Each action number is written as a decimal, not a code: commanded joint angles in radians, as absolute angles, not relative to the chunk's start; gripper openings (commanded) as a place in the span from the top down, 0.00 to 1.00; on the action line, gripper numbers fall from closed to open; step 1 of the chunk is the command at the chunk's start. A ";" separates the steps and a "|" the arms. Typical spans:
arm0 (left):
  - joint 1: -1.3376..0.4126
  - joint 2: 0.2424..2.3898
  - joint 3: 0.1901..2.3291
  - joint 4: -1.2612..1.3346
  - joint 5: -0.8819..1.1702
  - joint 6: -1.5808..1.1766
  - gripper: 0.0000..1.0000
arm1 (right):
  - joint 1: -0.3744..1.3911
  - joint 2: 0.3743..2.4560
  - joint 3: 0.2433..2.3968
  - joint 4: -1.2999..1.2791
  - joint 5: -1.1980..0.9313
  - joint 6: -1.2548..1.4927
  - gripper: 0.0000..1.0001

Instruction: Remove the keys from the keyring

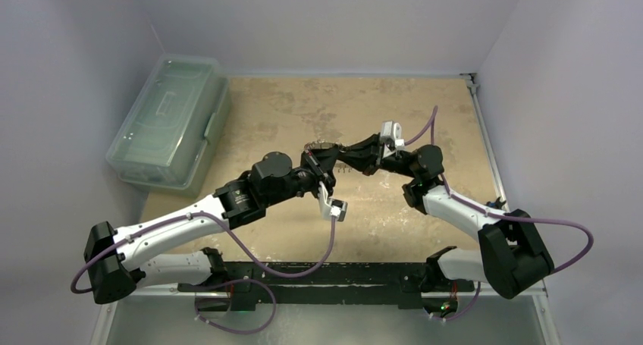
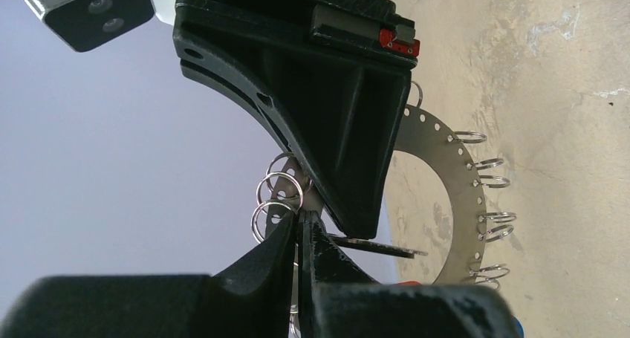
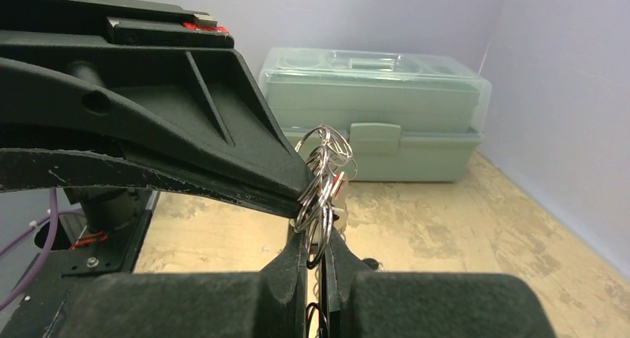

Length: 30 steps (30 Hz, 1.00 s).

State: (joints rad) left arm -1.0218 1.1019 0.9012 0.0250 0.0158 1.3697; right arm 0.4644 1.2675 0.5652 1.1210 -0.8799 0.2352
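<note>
Flat silvery metal keyring (image 2: 438, 137): row of small punched holes along rim. Small silvery wire split rings (image 2: 278, 186). Surface (image 1: 425, 110) tan, mottled pale. Far left: translucent pale-green plastic box (image 1: 168, 121). Left pincer (image 2: 301, 218) and right pincer (image 3: 316, 252) black. Cables (image 1: 546, 222) purple.

Both arms reach inward, elbows bent. Left gripper (image 1: 320, 163) and right gripper (image 1: 349, 157) meet tip to tip, jaws pinched tight.

You see the keyring (image 2: 466, 204), a flat silvery perforated band fringed with small split rings (image 2: 278, 193), raised off the bench, centre frame.
</note>
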 commanded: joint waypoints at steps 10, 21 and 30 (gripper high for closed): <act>-1.017 1.073 1.001 -0.132 0.062 1.087 1.00 | 0.456 1.226 0.603 1.130 -0.891 0.179 1.00; -0.959 1.100 1.112 -0.249 0.181 0.418 1.00 | 0.439 1.220 0.639 1.066 -0.906 0.077 1.00; -0.748 1.172 1.208 -0.240 0.418 -0.100 1.00 | 0.432 1.213 0.654 1.020 -0.891 0.006 1.00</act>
